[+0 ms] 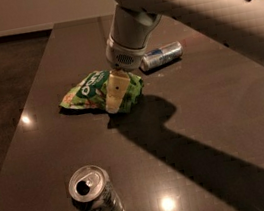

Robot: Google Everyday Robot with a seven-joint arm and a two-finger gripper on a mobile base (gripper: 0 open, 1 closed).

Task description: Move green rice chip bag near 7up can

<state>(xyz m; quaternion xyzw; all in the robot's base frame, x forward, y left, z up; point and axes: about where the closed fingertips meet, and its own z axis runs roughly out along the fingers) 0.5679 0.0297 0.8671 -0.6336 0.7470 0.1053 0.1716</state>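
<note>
Farthest left and nearest the camera we see the 7up can (95, 198), upright on the dark table (42, 143), its pull-tab top open. It stands well apart from everything else.

Further back and a little to the right lies the green rice chip bag (91, 90), flat on the table near the middle, with its dark green lettered patch facing up and its right end bunched higher than its left. We judge it light and soft. Crumpled foil gives under pressure, the chips inside can crush, and the smooth skin may slide out of a weak pinch. A hold on the raised, crumpled right end, where the foil gathers into a fold, looks better to us than a hold on the flat middle. A gentle squeeze there should be enough, since the bag weighs little and may swing or sag once it is off the table.

Over that right end sits the gripper (113, 100), pointing down and touching or pressing into the bag. We cannot tell whether the jaws are apart or clamped on the foil.

Right of the gripper and further back, a slim silver-and-blue can (161, 55) lies on its side, near the bag but not touching it. The arm (190, 1) reaches in from the upper right and throws a long shadow across the table.
</note>
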